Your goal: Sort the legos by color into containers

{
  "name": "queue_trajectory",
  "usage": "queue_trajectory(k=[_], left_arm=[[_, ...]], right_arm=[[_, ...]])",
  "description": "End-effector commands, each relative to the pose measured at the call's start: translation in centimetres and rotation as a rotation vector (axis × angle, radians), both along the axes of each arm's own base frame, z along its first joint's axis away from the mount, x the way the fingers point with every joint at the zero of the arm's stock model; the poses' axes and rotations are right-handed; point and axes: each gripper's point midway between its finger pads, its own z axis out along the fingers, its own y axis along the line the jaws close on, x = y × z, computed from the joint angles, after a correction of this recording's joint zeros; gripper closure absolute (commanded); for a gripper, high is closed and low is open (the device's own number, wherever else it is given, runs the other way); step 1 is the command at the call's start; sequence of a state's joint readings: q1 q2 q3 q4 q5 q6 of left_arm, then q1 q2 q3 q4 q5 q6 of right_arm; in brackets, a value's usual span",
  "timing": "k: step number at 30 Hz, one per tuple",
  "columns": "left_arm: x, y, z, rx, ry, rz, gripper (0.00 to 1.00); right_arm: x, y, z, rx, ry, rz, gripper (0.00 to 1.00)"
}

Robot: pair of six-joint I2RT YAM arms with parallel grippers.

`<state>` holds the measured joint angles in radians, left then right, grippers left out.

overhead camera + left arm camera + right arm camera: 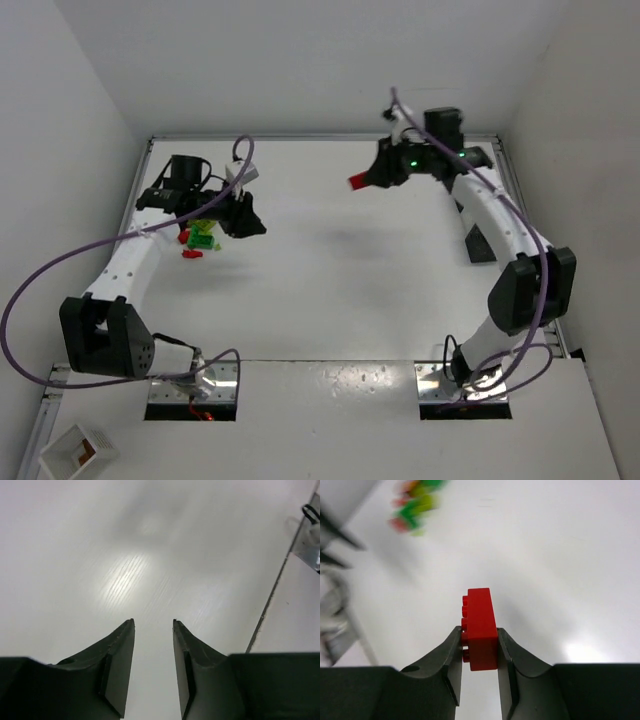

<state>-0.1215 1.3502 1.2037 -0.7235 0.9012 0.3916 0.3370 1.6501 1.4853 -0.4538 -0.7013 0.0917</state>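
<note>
The right pincer [478, 628] was clamped on a red brick [480, 620], one finger on the studded face and the other on the underside. The brick stood on end between the tips, with its studs facing left in the wrist view and its upper half above the fingers. It was hard, light, smooth plastic. It would not crush or bend, but its glossy sides could slip or twist if squeezed off-centre. The studded face and underside were where the fingers held it, and the hold looked square and low enough to be secure. The brick hung in the air above the back middle part of the tabletop [330, 280], well apart from everything else.

The other bricks [200, 238] lay in a small loose heap on the far left of the tabletop, green and lime ones bunched together and a couple of red ones at the edge. In the right wrist view they showed only as a coloured blur. The left pincer [153, 622] hovered just beside that heap, on the side towards the middle. Its fingers stood a narrow gap apart with nothing between them, and its own camera saw only bare white surface.

I could not pick out a bin for certain in any view. A dark shape by the left arm may have been one, or part of the wrist.
</note>
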Motion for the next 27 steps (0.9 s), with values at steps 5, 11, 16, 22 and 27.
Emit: queue_trajectory(k=[5, 11, 16, 22, 27], left_arm=[[0.3, 3.9, -3.7, 0.09, 0.107, 0.216, 0.08], [2.8, 7.4, -2.6, 0.106, 0.054, 0.535, 0.0], [4.3, 10.6, -1.9, 0.162, 0.025, 0.744, 0.0], [3.7, 10.9, -0.9, 0.114, -0.031, 0.707, 0.0], [3.8, 11.0, -1.7, 0.136, -0.015, 0.695, 0.0]], right_arm=[[4.7, -14.4, 1.6, -0.202, -0.037, -0.341, 1.0], [9.5, -23.8, 1.7, -0.317, -0.036, -0.626, 1.0], [12.8, -30.7, -0.8, -0.485, 0.043, -0.745, 1.0], [14.9, -36.6, -2.9, -0.644, 0.079, -0.819, 1.0], [14.8, -38.2, -5.0, -0.68, 0.114, -0.833, 1.0]])
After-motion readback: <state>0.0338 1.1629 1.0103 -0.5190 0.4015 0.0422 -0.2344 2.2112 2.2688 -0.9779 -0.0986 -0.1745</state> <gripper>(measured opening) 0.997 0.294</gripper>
